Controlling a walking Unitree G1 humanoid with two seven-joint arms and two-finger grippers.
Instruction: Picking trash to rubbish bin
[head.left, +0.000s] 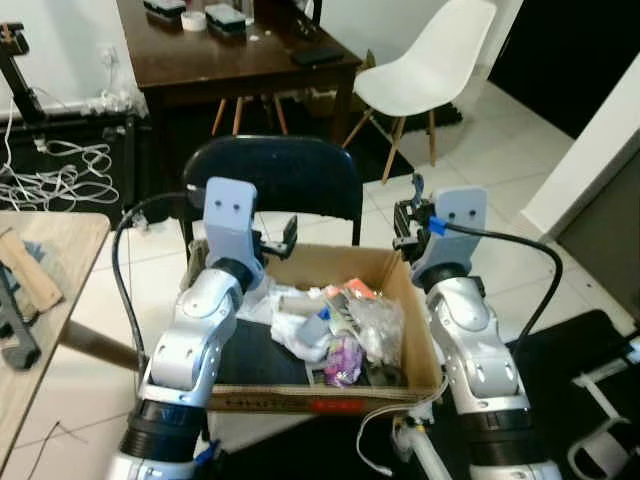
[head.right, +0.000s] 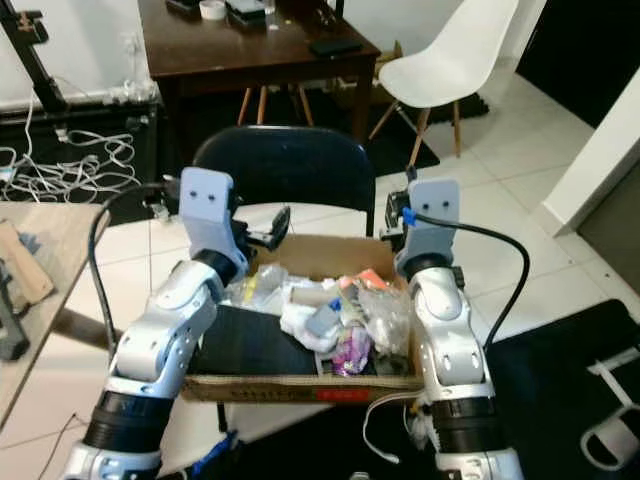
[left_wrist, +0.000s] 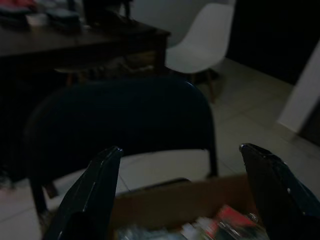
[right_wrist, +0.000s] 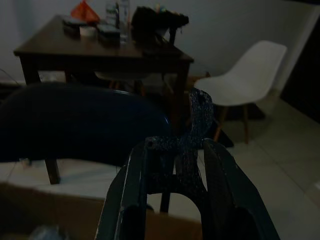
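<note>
The cardboard box (head.left: 395, 268) sat on the black chair (head.left: 290, 170) directly before me. It contained mixed trash (head.left: 340, 322): crumpled white paper, clear plastic wrap, and red and purple wrappers, piled toward my right side. My left gripper (head.left: 278, 243) hovered over the box's rear left edge, fingers spread wide. My right gripper (head.left: 408, 218) was raised over the rear right corner, closed on a black scrap (right_wrist: 192, 135); the right wrist view showed its perforated, twisted form. A white chair (head.left: 430, 60) stood beyond.
</note>
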